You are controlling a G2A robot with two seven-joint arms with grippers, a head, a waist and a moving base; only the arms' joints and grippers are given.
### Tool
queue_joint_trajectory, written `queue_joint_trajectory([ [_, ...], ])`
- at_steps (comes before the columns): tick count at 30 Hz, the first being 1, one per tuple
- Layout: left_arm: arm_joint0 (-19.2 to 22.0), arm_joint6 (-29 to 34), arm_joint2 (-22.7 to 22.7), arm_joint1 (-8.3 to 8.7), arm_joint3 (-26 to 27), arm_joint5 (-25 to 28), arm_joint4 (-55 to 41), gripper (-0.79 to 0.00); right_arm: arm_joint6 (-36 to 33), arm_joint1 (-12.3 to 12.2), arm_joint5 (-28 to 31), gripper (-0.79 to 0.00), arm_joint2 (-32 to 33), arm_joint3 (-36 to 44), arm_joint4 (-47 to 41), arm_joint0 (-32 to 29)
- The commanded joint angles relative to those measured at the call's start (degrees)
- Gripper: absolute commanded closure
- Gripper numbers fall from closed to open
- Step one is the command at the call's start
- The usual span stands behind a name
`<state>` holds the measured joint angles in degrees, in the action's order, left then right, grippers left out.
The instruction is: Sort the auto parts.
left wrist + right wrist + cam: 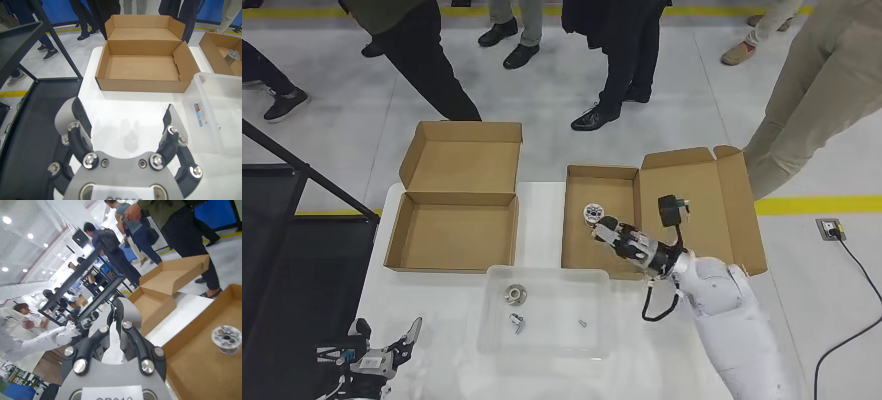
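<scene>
On the white table (540, 215), the left gripper (122, 106) hangs with its jaws spread wide and nothing between them, at about eight o'clock from the clear plastic bin (552, 300) in the top view. The bin holds a round silver flanged ring (514, 293), a small silver fitting (516, 322) and a tiny screw (582, 323). An open brown cardboard box (452, 235) with a bare floor lies at ten o'clock from the bin. A second open brown cardboard box (587, 250) lies at one o'clock. The right gripper (115, 306) is above this second box with its fingers pressed close together and a small silver screw held between their tips. A silver metal disc with holes in its face (593, 212) stands on that box's floor, just beside the right gripper at its eleven o'clock, apart from the fingers.
</scene>
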<state>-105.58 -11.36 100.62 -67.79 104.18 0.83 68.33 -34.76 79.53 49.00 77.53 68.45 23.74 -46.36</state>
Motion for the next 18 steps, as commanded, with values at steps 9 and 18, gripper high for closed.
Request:
queue_joint_trajectory([
  [9, 0.0, 0.0, 0.0, 0.0, 0.0, 0.0, 0.0, -0.785, -0.6, 0.5, -23.1, 0.0, -7.8, -1.8, 25.2, 6.6],
  [18, 0.0, 0.0, 0.0, 0.0, 0.0, 0.0, 0.0, -0.785, -4.9, 1.1, -31.0, 0.0, -12.5, -7.9, 31.8, 10.8],
])
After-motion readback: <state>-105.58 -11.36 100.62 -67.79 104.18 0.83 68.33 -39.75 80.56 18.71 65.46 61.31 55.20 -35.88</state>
